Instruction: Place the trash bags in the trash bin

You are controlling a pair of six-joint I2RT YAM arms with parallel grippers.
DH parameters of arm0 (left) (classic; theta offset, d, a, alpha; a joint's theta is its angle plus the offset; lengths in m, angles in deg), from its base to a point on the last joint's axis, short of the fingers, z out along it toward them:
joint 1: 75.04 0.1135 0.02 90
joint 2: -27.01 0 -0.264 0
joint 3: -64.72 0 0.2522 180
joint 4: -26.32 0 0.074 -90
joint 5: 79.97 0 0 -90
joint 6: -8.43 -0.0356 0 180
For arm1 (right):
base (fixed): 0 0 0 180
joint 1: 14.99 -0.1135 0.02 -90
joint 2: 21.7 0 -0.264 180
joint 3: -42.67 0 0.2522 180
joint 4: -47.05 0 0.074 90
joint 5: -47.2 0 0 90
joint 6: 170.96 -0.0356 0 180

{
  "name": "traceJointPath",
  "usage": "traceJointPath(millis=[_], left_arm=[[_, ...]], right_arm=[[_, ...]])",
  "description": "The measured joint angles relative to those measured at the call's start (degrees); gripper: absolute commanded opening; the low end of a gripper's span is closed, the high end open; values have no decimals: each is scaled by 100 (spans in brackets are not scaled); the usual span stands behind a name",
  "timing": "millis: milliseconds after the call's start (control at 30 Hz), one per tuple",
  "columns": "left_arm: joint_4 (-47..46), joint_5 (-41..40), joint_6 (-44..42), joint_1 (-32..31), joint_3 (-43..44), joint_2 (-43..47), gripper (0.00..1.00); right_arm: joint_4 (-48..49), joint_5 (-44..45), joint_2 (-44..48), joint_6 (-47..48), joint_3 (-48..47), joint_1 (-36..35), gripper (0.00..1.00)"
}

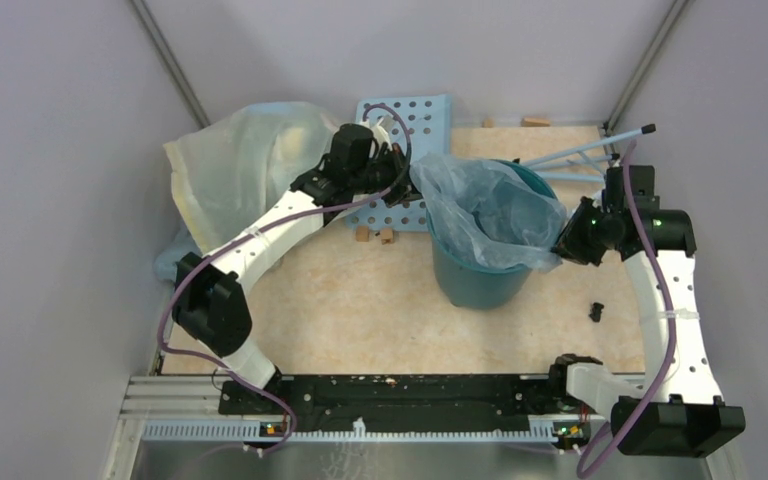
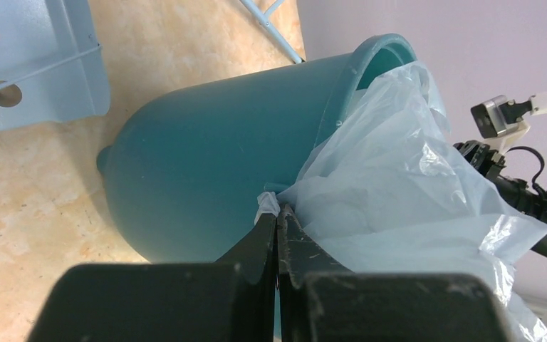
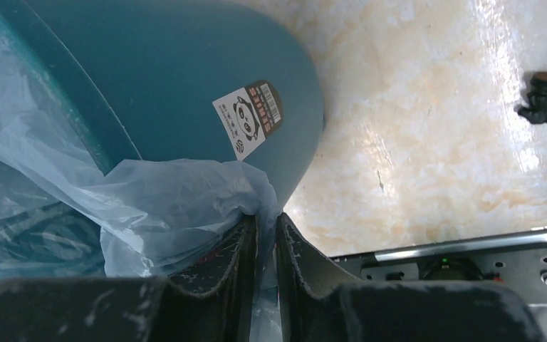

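Lining the trash bin (image 1: 475, 285), the trash bag (image 1: 490, 215) is pinched tight by left fingers (image 2: 278, 222) and right fingers (image 3: 265, 229)

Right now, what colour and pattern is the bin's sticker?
White sticker on the teal trash bin, with a panda face and barcode; clearest in right wrist view.

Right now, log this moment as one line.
left gripper: shut on trash bag edge | right gripper: shut on opposite edge | trash bag: mouth spread over trash bin rim

robot lab cell, plain grey walls (image 1: 50, 250), aluminium base rail (image 1: 410, 428), marbled tabletop (image 1: 360, 300)
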Motion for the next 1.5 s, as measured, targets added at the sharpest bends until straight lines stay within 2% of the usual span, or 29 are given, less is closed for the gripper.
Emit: traceJointPath(millis=[167, 333, 533, 733, 967, 1200, 1500], left_arm=[[-9, -50, 175, -46, 0, 37, 0], [13, -37, 280, -131, -96, 271, 0], [7, -22, 348, -192, -310, 601, 0], [83, -72, 348, -192, -444, 616, 0], [269, -361, 326, -166, -522, 708, 0], [933, -911, 302, -146, -619, 1182, 0], [1263, -1143, 326, -116, -590, 1537, 0]], right_arm=[[-210, 203, 0, 33, -7, -4, 23], [-304, 1095, -205, 31, -474, 0, 23], [240, 1600, -898, 85, -1019, 35, 23], [769, 1082, -1460, 334, -1012, 52, 22], [909, 363, -1327, 481, -885, 42, 22], [999, 181, -763, 87, -225, -470, 21], [942, -46, -715, -476, -114, -1235, 22]])
